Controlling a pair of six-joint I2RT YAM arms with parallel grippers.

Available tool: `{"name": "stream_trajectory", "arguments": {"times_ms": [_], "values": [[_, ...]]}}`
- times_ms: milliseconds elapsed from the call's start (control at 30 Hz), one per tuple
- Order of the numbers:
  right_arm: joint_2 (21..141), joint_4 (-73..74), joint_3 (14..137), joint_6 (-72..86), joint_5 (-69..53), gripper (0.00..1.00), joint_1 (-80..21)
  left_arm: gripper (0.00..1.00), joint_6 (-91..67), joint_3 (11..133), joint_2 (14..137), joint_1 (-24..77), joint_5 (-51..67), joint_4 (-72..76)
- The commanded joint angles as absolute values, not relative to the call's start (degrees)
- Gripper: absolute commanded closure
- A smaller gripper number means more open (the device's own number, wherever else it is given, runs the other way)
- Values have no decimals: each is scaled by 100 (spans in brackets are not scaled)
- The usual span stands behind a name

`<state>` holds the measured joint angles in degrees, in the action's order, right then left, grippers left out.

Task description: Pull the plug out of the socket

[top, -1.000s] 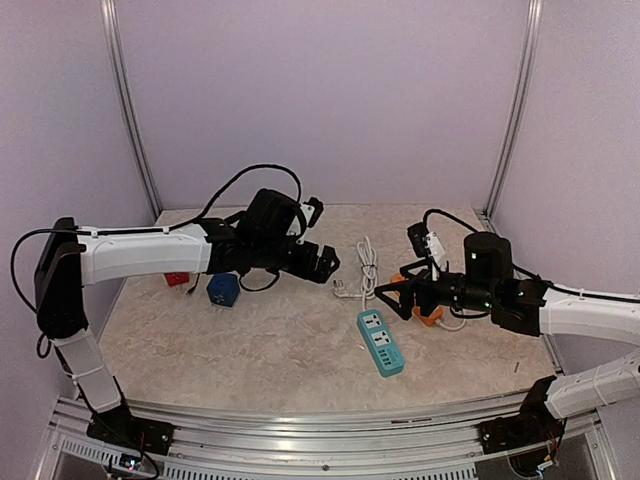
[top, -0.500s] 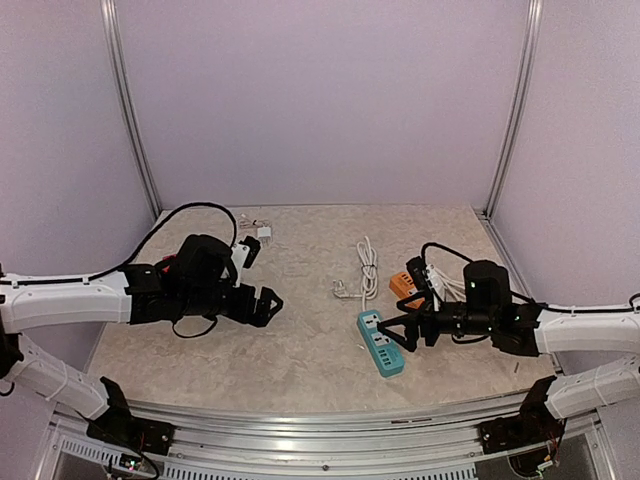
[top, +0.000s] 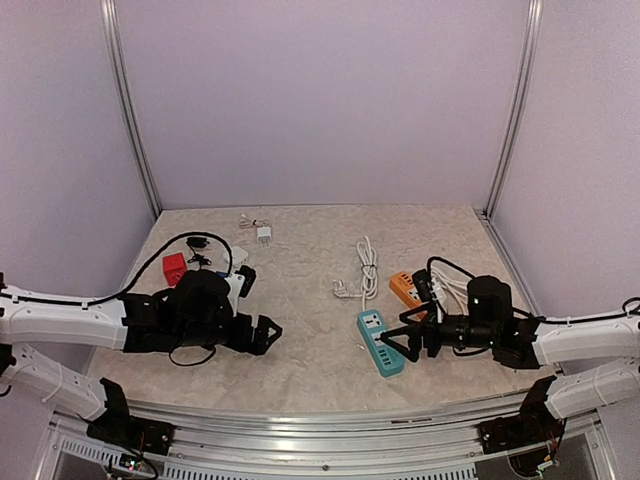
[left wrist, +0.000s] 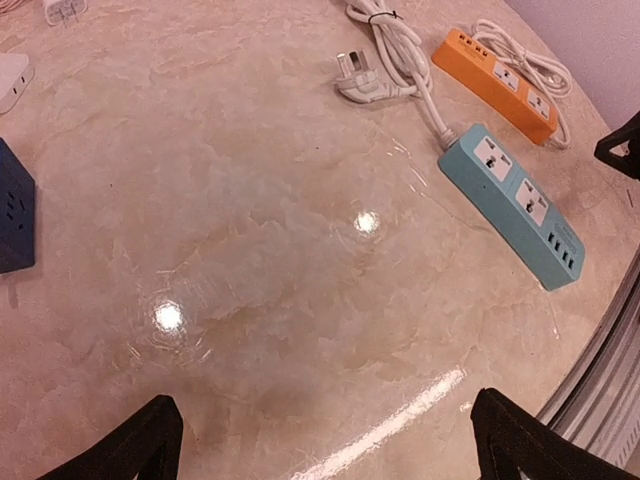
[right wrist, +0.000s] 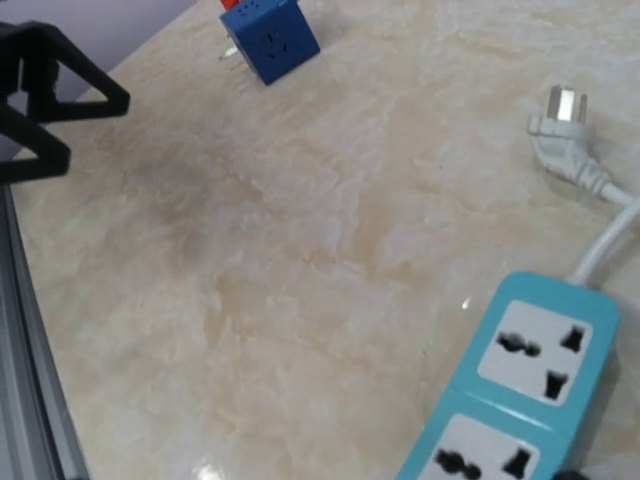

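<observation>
- Upper left of the top view: a red adapter (top: 174, 268) is set back, apart from both strips.
- Lower left: the left gripper (left wrist: 322, 440) is held low over the table (left wrist: 250, 260). Its fingers are spread wide and nothing is between them. It is judged idle, well apart from the sockets.
- Blue cube (right wrist: 270, 35): seen just beside the left arm, prongs exposed and plugged into nothing.
- Centre: the plug (left wrist: 358, 88) is found lying flat on the table, pins bare. It is near the teal strip (left wrist: 515, 205) but not touching it. Its cord (left wrist: 395, 30) is bundled and tied, probably so that it cannot snag.
- Teal strip: its two large sockets are seen empty in both wrist views, so the pull is judged already made.
- Right of centre: the right gripper (top: 400, 341) is held low, just beside the strip's right edge. The fingers are parted and nothing is gripped.
- Far right: the orange strip (left wrist: 497, 72) also has nothing plugged in.
</observation>
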<state>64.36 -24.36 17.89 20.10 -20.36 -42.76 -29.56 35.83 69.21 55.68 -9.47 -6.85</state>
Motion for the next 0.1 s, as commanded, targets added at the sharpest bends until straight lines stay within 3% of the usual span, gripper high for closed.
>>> {"name": "stream_trajectory", "arguments": {"times_ms": [0,67], "values": [[6469,-2598,1822,2079,-1986,0,-4322,1,-3083,3656,7142,5586,-1037,-374],[6460,-2578,1819,2068,-1986,0,-4324,1,-3077,3669,7162,5583,-1060,-352]]}}
